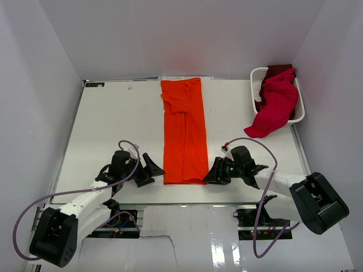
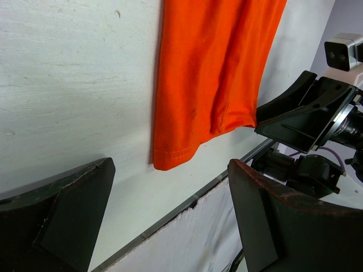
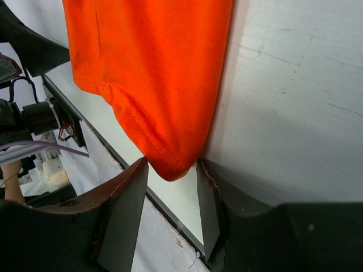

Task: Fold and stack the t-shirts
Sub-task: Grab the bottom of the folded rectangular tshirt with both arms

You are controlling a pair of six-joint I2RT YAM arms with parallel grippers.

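A: Which way does the orange t-shirt [image 1: 184, 133] lie from the tools?

B: It lies flat in the middle of the white surface [image 1: 113, 124], folded into a long narrow strip. Its long axis runs from the near edge straight toward the far wall. The hem end is nearest the arms, with one tool at each of its corners.

A: Which tool is closer?

B: The right tool [image 1: 211, 174]. Its jaws stand half-narrowed on either side of the near right hem corner. The stitched tip sits between its fingers [image 3: 122, 209] and is not visibly pinched. The left tool [image 1: 150, 171] is just beside the near left corner but apart from it, jaws wide and empty.

A: And the coming move?

B: Probably carrying the hem end along that axis toward the collar, once the left tool reaches its corner.

A: Materials?

B: The shirt is a thin matte knit with soft ripples and a doubled hem, so it will likely sag when lifted. The surface is smooth and faintly scuffed. A crimson t-shirt [image 1: 278, 105] spills from the white lattice basket [image 1: 255, 73] at the far right, with a dark red one [image 1: 279, 69] beneath.
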